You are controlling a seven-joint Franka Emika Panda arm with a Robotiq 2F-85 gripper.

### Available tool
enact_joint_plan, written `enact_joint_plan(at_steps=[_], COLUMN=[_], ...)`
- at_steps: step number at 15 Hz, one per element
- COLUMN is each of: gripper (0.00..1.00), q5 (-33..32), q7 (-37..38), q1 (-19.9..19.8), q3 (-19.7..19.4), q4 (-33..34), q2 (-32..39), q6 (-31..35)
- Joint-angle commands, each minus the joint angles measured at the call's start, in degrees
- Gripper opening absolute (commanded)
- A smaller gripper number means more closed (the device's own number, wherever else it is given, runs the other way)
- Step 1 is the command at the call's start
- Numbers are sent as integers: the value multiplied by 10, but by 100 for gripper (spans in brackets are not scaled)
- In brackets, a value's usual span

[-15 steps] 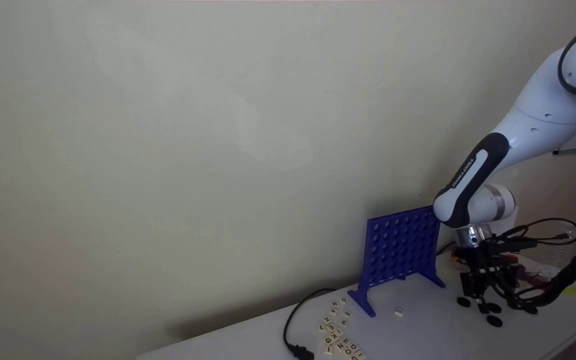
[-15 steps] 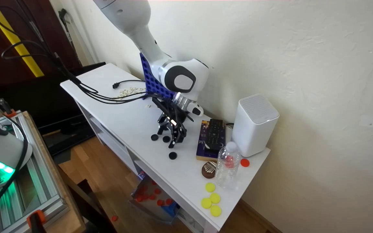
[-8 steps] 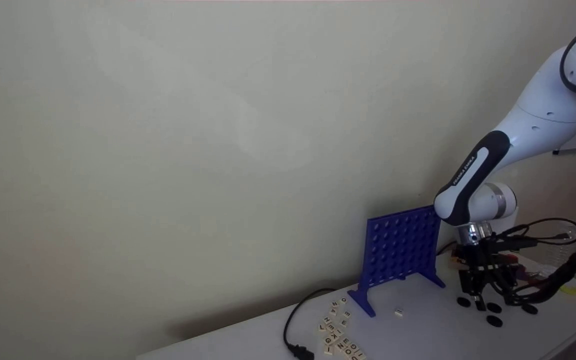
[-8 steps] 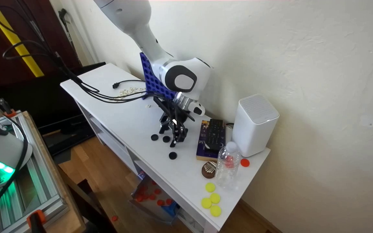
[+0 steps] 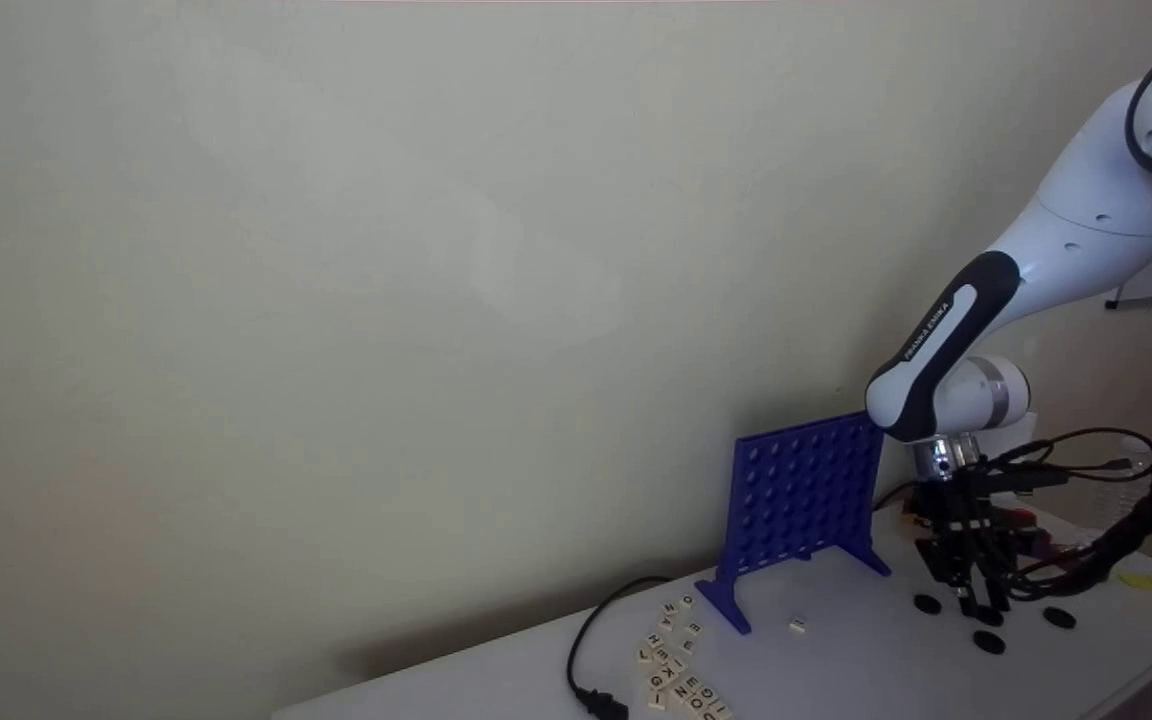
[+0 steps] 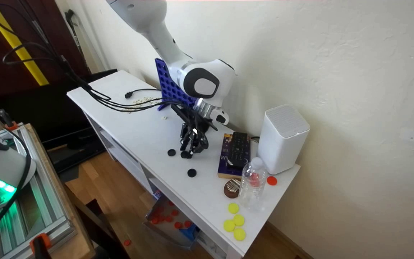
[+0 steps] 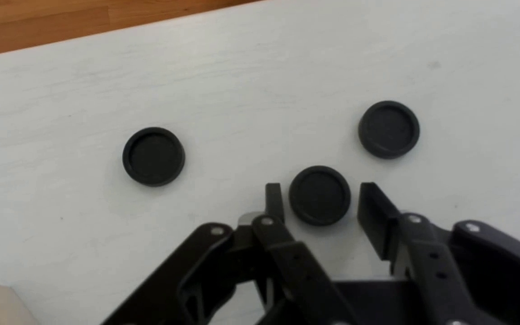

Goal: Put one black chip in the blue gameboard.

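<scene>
Near other chips (image 7: 154, 156) and a purple-topped box (image 6: 224, 158), the parted tool (image 7: 321, 193) seemingly straddles one black chip (image 7: 319, 196).

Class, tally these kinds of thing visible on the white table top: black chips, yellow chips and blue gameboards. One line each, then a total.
Black chips: 4, including the one seen between the jaws of the gripper in the wrist view
Yellow chips: 4
Blue gameboard: 1
Total: 9
</scene>
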Motion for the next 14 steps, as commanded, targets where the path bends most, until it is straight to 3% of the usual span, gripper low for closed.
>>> enact_joint_plan(at_steps=[1, 5, 6, 7, 9, 14], gripper=[73, 98, 87, 62, 61, 27], q5=[1, -5, -5, -6, -7, -14], q7=[7, 8, 8, 7, 6, 9], q1=[-2, 2, 2, 3, 4, 12], q3=[2, -1, -1, 0, -1, -2], q4=[-5, -4, -5, -5, -5, -2], q2=[1, 4, 4, 4, 4, 8], q6=[12, 9, 9, 9, 7, -2])
